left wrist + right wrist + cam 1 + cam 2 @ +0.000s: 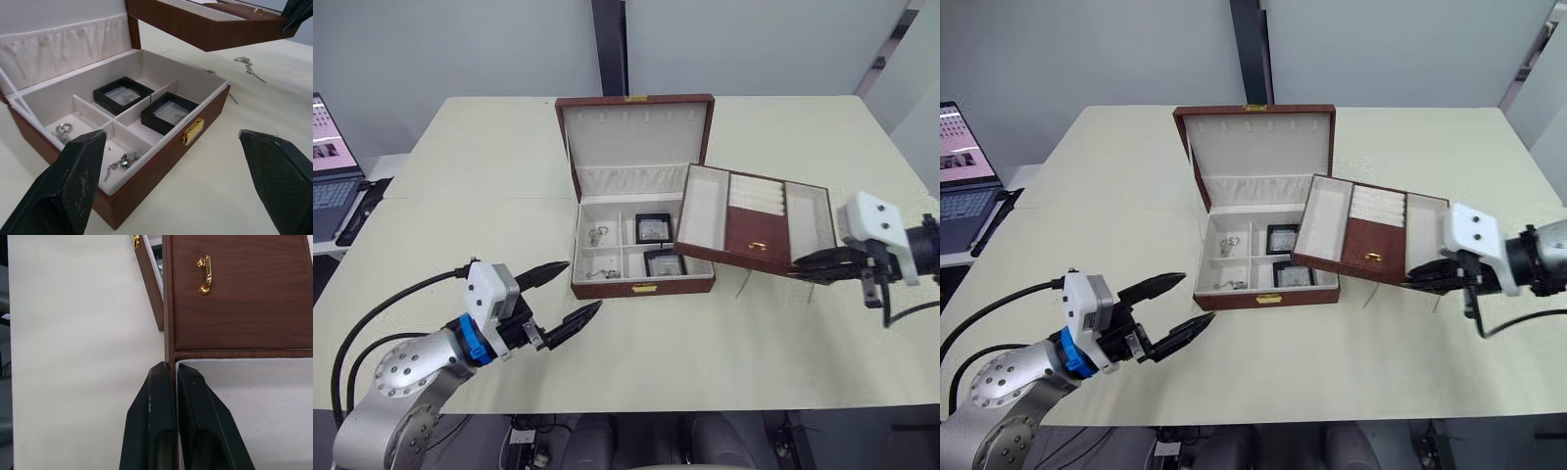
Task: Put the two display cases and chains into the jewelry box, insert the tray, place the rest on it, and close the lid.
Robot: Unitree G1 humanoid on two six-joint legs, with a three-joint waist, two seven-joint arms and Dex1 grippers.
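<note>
Tray (754,223): held aloft, tilted, long axis left-right, its left end overlapping the right edge of the open box (644,286); seating it calls for a leftward carry. Right gripper (172,382): pinched on the tray's near rim. Left gripper (566,291): spread wide, empty, left of box.

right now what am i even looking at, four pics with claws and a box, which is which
It is a two-armed robot at a pale table. The two wide pictures come from cameras in its head; the two close ones sit on its wrists, looking along the black fingers.

The left gripper hangs open near the jewelry box, whose lid stands up. Inside lie two display cases and chains.

The right gripper is pinched on the rim of the tray, holding it in the air over the box's right side. More chains lie on the table beyond the box.
</note>
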